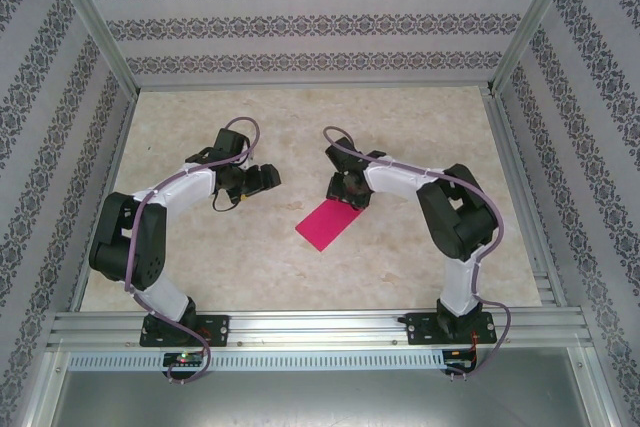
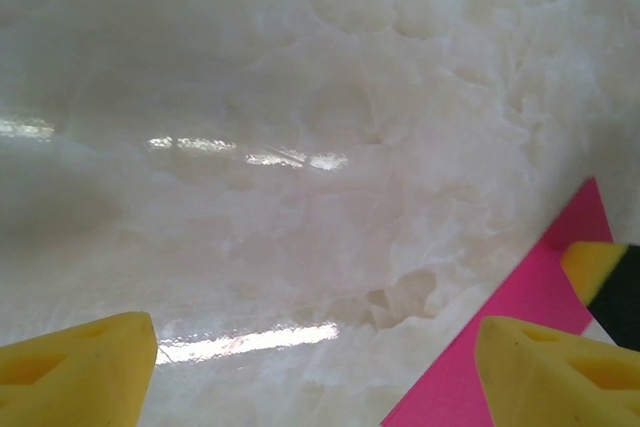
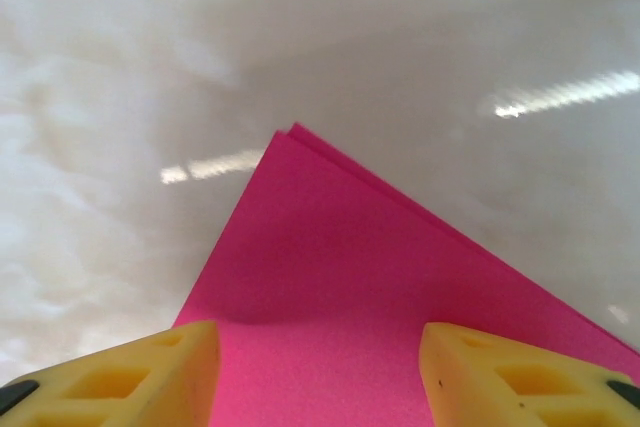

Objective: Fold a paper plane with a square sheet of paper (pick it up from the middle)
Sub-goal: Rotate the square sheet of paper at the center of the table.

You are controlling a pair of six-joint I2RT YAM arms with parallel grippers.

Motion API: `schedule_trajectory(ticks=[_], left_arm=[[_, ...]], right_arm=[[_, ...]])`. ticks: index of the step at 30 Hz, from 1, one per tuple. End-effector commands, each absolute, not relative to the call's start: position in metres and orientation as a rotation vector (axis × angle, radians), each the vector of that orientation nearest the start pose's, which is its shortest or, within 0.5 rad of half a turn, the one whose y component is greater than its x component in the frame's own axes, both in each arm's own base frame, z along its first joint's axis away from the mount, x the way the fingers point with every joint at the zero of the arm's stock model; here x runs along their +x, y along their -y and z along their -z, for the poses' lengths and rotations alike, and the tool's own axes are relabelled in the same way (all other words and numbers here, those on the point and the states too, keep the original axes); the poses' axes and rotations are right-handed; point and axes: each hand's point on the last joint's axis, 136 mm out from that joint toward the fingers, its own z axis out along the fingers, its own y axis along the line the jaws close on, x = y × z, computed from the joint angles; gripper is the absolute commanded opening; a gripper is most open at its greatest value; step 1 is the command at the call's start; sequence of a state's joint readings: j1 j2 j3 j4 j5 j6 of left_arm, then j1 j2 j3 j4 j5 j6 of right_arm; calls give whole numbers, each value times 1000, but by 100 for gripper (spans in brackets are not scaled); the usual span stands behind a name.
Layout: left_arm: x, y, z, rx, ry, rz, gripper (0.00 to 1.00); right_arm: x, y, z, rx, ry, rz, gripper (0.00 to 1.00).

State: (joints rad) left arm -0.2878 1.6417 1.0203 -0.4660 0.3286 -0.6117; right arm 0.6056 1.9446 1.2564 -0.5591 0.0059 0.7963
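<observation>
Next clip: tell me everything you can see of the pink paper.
The pink paper is thin, plain, bright magenta. It looks folded in half into a rectangle: the right wrist view shows two layers, their edges slightly offset at one corner. It lies flat on the marble table between the arms, set diagonally. The right tool stands over its far end, fingers apart on either side; whether they touch it I cannot tell.

On the table (image 1: pixel 400 127) the paper (image 1: pixel 327 224) lies under the right claw (image 1: pixel 346 193), the left claw (image 1: pixel 264 179) apart to its left.
</observation>
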Motion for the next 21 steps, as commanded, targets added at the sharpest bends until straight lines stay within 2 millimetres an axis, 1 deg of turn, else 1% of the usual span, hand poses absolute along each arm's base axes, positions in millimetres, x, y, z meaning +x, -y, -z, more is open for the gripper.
schedule_trajectory(ticks=[1,4,5,7,9,11,13,15,17,19,21], left_arm=[[345,166,-77,-274,-2749,786,83],[334,172,-76,-262,-2757,854,84],[331,174,-75,-262,-2756,878,84],[322,177,-74,-260,-2766,913,84],[315,183,-73,-261,-2774,944,83],[306,191,-72,-254,-2784,985,83],[298,201,-72,-252,-2790,1026,81],[291,209,-71,-259,-2799,1048,79],[285,218,-71,-253,-2806,1067,75],[280,226,-71,-243,-2815,1073,70],[277,233,-71,-231,-2821,1082,66]], right_arm=[[368,-282,-9,27,-2847,-505,55],[381,-304,-17,-106,-2818,-574,54],[384,-312,-21,-136,-2809,-609,53],[390,-319,-35,-155,-2778,-651,53],[394,-321,-54,-150,-2739,-671,53],[393,-319,-71,-132,-2709,-672,53],[390,-315,-78,-107,-2706,-651,53],[385,-306,-72,-72,-2735,-586,53],[383,-292,-61,-29,-2768,-477,53],[382,-281,-53,1,-2786,-411,52],[383,-279,-48,10,-2798,-421,51]])
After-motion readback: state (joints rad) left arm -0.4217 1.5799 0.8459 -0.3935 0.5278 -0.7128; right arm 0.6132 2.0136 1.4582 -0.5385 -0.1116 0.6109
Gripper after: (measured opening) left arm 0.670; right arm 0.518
